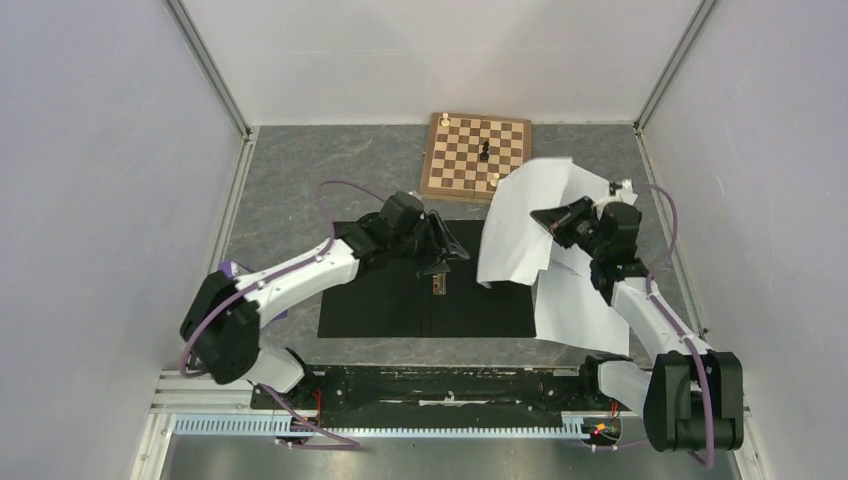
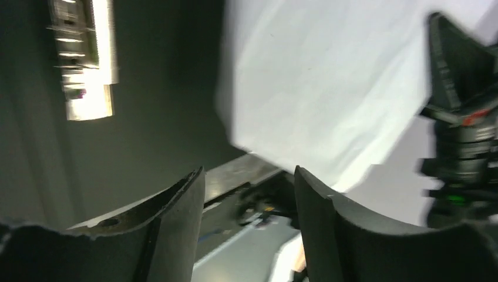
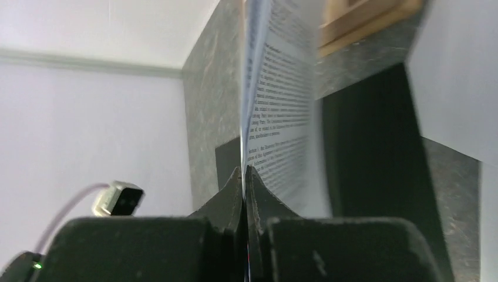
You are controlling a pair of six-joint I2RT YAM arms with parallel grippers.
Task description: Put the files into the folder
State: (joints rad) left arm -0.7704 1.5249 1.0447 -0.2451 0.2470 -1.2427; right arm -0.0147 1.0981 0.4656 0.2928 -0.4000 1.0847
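Right gripper (image 3: pixel 244 173) fingers are pressed together on the edge of the files (image 1: pixel 515 225), light floppy sheets drooping above the right side of the open folder (image 1: pixel 380 300), so I judge an edge pinch right, while my left gripper (image 2: pixel 249 176) hangs spread and empty.
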